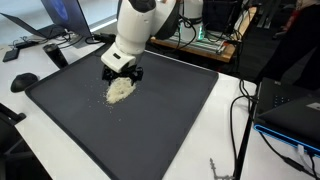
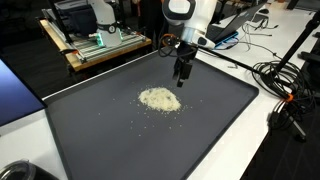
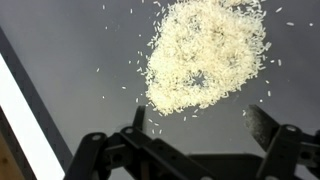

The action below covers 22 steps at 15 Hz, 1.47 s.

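Observation:
A pile of pale rice-like grains lies on a dark grey mat; it also shows in an exterior view and fills the upper part of the wrist view. My gripper hangs just above the mat at the pile's far edge, seen also in an exterior view. In the wrist view the gripper is open, its two fingers spread wide with bare mat between them and nothing held. Loose grains are scattered around the pile.
The mat covers a white table. A laptop and a mouse sit beyond one edge. Black cables trail along another side. A wooden board with electronics stands behind the mat.

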Each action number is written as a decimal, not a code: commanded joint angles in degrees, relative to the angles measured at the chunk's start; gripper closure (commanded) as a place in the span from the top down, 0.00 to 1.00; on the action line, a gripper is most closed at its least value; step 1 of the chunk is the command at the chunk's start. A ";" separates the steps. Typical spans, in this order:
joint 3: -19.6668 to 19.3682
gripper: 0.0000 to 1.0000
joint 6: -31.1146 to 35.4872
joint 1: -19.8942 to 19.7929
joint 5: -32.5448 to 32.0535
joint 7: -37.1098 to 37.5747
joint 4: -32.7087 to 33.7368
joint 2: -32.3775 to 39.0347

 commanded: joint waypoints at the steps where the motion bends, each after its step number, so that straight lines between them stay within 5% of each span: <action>1: 0.33 1.00 -5.07 2.55 -5.96 4.92 1.38 1.00; 7: 3.06 1.00 -12.38 3.84 -11.11 8.09 3.81 3.41; 12: 7.10 1.00 -10.58 -1.21 -6.03 1.13 3.89 2.56; 17: 9.81 1.00 -5.81 -8.31 1.85 -8.44 1.94 -0.07; 22: 12.83 1.00 -5.57 -16.07 18.12 -24.37 3.64 -1.31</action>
